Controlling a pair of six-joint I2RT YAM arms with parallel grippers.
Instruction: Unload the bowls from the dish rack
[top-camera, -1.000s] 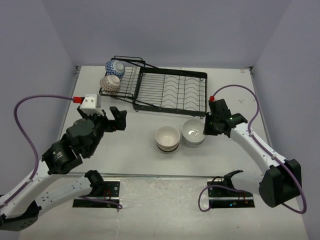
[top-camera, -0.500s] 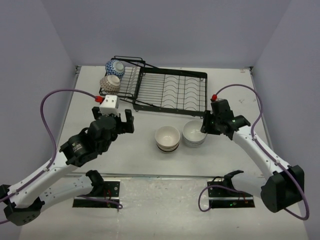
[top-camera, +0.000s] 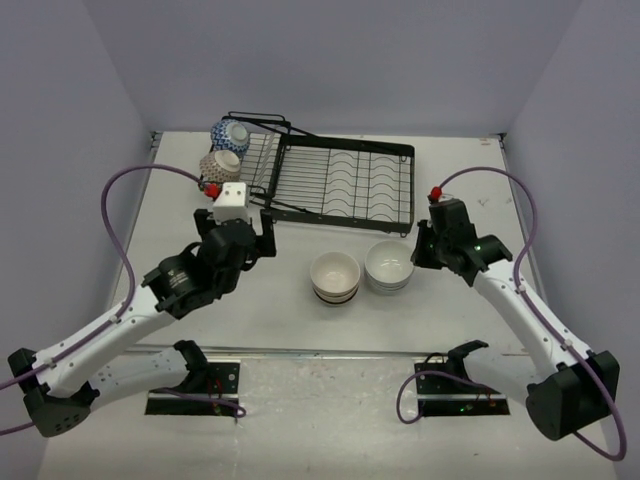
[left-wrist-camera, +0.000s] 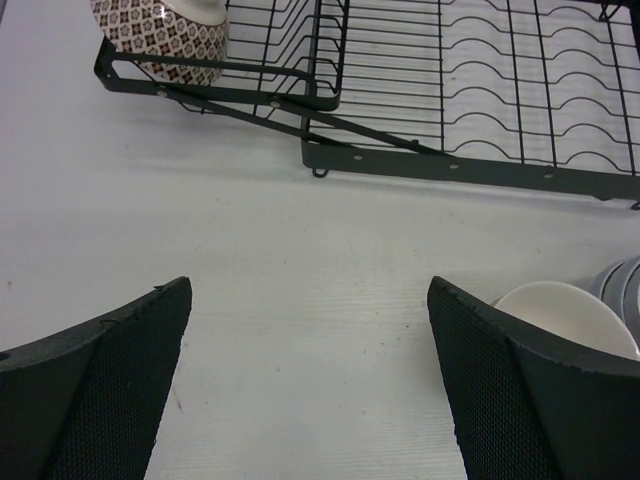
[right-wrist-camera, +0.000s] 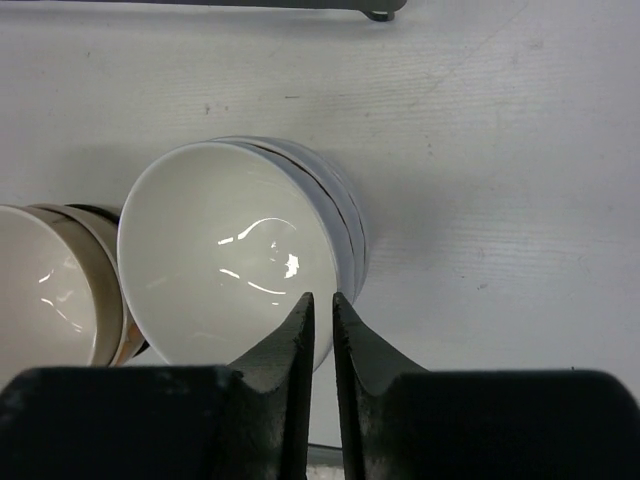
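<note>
Left tool (left-wrist-camera: 308, 300) spread wide, empty, over worktop (left-wrist-camera: 300, 240); right tool (right-wrist-camera: 322, 298) nearly pressed together above stacked white bowls (right-wrist-camera: 225, 250); farther, dish rack (left-wrist-camera: 480, 100) holds at its small end brown-patterned bowl (left-wrist-camera: 165, 35) and blue-and-white bowl (top-camera: 230, 134), likely light, rigid, slick-glazed, chippable, so pinch across the rim.

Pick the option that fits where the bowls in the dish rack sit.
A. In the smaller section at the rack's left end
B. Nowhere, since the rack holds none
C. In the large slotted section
A: a blue-and-white bowl and a brown-patterned bowl sit in the smaller left section of the dish rack, and the slotted section holds none.
</note>
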